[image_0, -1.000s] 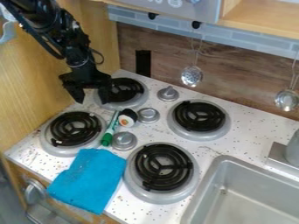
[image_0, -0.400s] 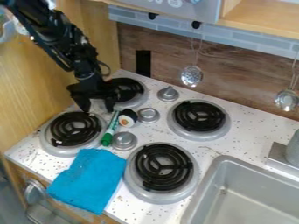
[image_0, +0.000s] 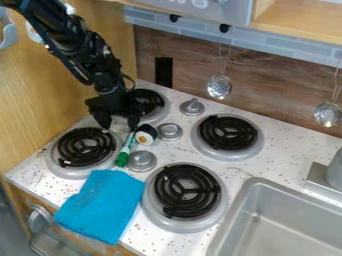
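Toward the surface's (image_0: 277, 150) left edge: hand (image_0: 119, 125) open, near the far end of a green marker (image_0: 125, 150); toy sushi roll (image_0: 145, 135) beside it. Marker likely light, stiff, slick, apt to roll; best hold mid-barrel.

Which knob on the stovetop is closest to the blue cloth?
The front knob, beside the green marker; the middle knob and back knob are farther away.

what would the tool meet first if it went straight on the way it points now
Likely the green marker, just beyond the tool's fingertips, beside the sushi. Depth is hard to judge, so it might meet the counter by the marker first.
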